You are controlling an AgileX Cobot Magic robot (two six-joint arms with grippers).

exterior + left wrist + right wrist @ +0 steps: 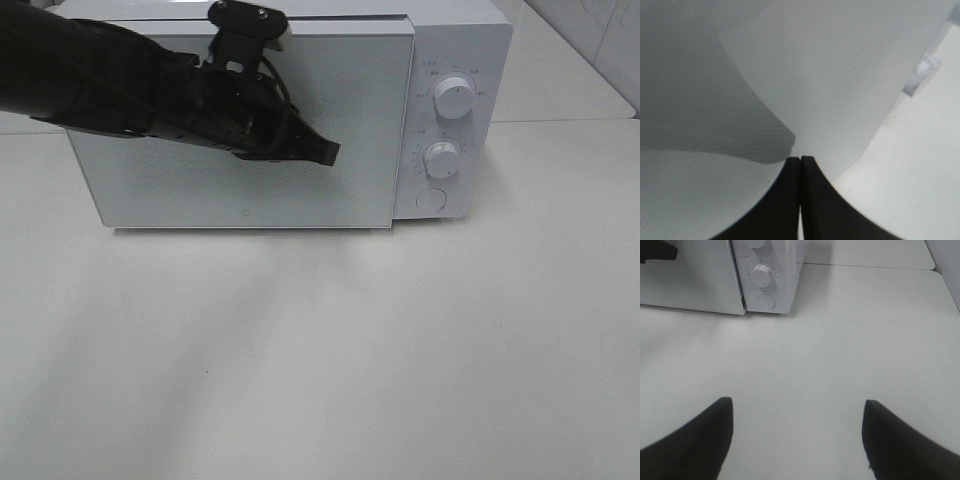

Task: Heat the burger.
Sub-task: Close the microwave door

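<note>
The burger is out of view. A white microwave (450, 40) stands at the back of the table with its door (240, 190) slightly ajar. My left gripper (328, 153) is shut, its tip right up against the middle of the door; the left wrist view shows the two fingers (790, 200) pressed together in front of the door panel (830, 75). My right gripper (797, 435) is open over bare tabletop, well in front of the microwave (775, 270), with nothing between its fingers. The right arm is outside the exterior high view.
Two white knobs (454, 99) (441, 159) and a round button (431, 199) sit on the microwave's right panel. The white tabletop (320, 350) stretches in front. A tiled wall (600, 30) rises at the back right.
</note>
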